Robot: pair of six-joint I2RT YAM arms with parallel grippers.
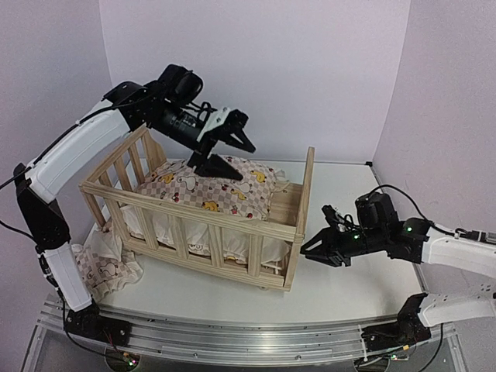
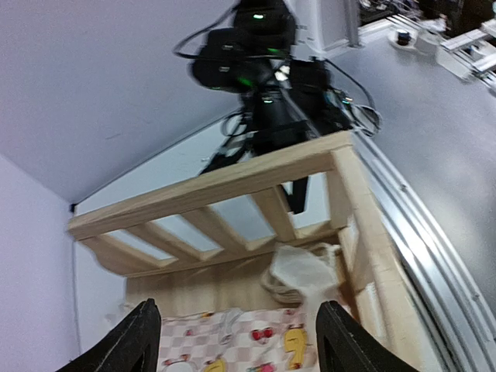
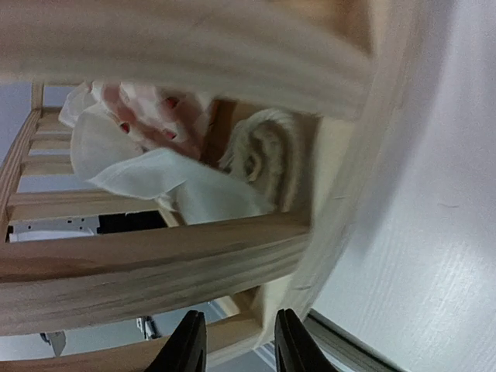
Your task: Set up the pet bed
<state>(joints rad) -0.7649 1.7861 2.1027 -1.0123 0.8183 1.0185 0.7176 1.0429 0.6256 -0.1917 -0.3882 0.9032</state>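
The pet bed's light pine frame (image 1: 194,208) stands mid-table with the checked duck-print cushion (image 1: 225,190) lying inside it. My left gripper (image 1: 232,159) hovers open just above the cushion's middle. In the left wrist view its black fingers (image 2: 139,333) straddle the cushion (image 2: 248,341), with the end rail (image 2: 209,190) beyond. My right gripper (image 1: 308,252) is open at the frame's near right corner post. In the right wrist view its gripper (image 3: 236,353) faces the slatted rail (image 3: 155,263), with the cushion's white ruffle (image 3: 170,178) inside the frame.
A cream printed cloth (image 1: 105,263) spills onto the table under the frame's left end. The white walls stand close on the left, back and right. The metal base rail (image 1: 232,341) runs along the near edge.
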